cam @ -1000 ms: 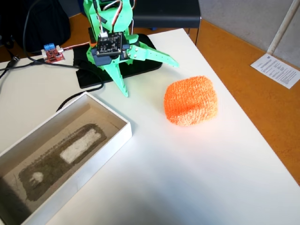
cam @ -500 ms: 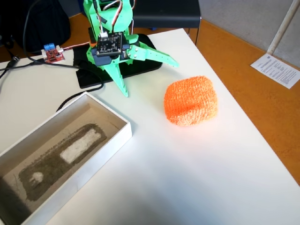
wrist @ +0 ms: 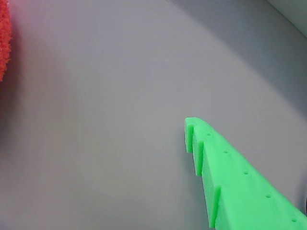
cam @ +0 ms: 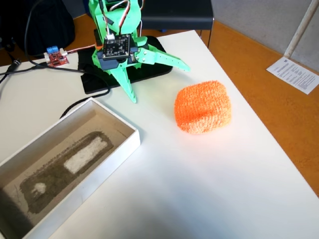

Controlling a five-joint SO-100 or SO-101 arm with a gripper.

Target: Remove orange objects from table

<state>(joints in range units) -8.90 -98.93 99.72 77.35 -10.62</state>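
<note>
One orange block (cam: 203, 107) on white tabletop (cam: 199, 174), right of centre. One green hand (cam: 159, 82), fingers spread wide, empty, at block's ten o'clock. One shallow box (cam: 127, 149), one red board (cam: 57, 58).

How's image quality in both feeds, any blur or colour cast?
Wrist view: soft focus, white table tinted pinkish near the fuzzy orange block, cropped at the left edge. Fixed view: sharp, unevenly lit; block casts a faint shadow; green gripper open.

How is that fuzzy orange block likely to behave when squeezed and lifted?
The orange block looks knitted and puffy, so it will probably squash and weigh little. Its fuzzy surface should resist slipping. It sits broad and low on the table, so rolling seems unlikely.
</note>
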